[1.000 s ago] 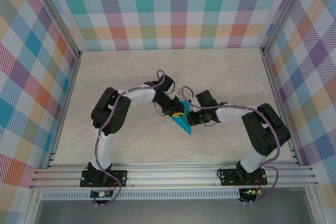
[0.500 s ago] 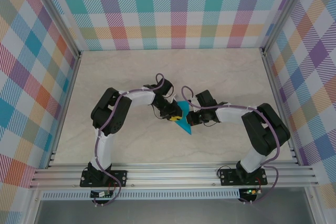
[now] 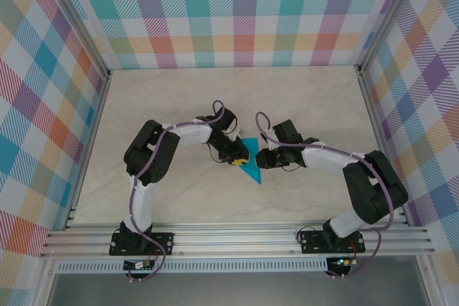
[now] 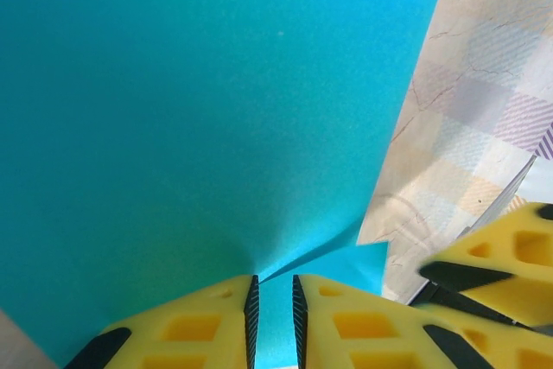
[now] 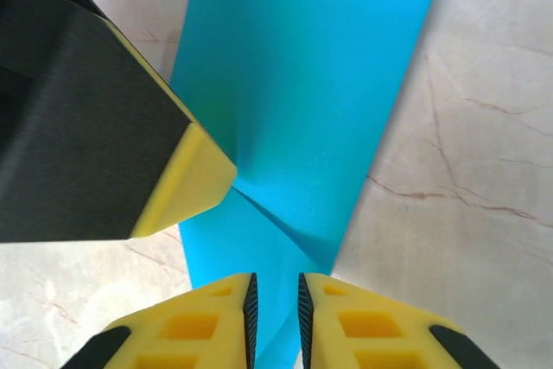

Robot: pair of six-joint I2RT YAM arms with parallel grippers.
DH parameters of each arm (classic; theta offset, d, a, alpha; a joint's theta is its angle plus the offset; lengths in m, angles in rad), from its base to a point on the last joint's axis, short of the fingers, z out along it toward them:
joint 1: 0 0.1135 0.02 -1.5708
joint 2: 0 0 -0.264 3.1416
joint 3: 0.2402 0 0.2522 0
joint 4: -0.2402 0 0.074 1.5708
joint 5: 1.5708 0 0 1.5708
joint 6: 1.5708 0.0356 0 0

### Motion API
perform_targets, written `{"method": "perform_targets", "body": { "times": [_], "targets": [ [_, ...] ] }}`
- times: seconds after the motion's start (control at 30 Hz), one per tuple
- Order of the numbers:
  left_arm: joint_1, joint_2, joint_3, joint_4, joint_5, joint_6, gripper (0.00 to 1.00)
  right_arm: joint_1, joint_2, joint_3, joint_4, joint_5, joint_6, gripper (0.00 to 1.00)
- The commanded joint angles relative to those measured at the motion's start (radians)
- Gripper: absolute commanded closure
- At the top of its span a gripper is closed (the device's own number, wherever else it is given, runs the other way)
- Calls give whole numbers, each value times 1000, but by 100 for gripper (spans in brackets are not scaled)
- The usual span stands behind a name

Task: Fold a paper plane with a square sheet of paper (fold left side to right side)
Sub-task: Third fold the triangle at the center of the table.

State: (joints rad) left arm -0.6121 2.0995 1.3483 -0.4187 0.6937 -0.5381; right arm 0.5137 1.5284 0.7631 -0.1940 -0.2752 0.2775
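Mid-fold: my left end effector [image 4: 272, 321] is slightly apart on the thin turquoise-blue paper sheet [image 3: 250, 163]; right end effector [image 5: 275, 317] slightly apart straddling its edge. Next, I'd press the crease flat on the table [image 3: 172, 105].

The right hand [image 5: 274, 317] straddles the creased turquoise paper [image 5: 311, 101] (fingers slightly apart) on marbled table [image 5: 467, 170].

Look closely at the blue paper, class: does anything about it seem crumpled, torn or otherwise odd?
No tear shows. The paper carries a small slanted crease, not a clean fold line, fanning from the left fingertips in both wrist views. The left tool is slightly open over the paper.
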Motion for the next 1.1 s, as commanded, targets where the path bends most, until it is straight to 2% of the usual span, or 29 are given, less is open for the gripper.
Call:
{"method": "perform_targets", "body": {
  "times": [0.0,0.3,0.53,0.8,1.07],
  "targets": [
    [-7,59,-24,-19,-87,6,79,-6,-56,18,-74,-43,12,75],
    [-8,57,2,-36,-89,9,79,13,-104,-58,-11,-361,111,75],
    [-7,62,23,-48,-92,13,79,88,-16,-36,-8,-316,126,75],
    [-8,66,36,-63,-91,21,79,96,60,28,-67,-183,114,75],
    [-8,68,37,-63,-88,22,79,96,76,49,-106,-131,99,75]
  ]
}}
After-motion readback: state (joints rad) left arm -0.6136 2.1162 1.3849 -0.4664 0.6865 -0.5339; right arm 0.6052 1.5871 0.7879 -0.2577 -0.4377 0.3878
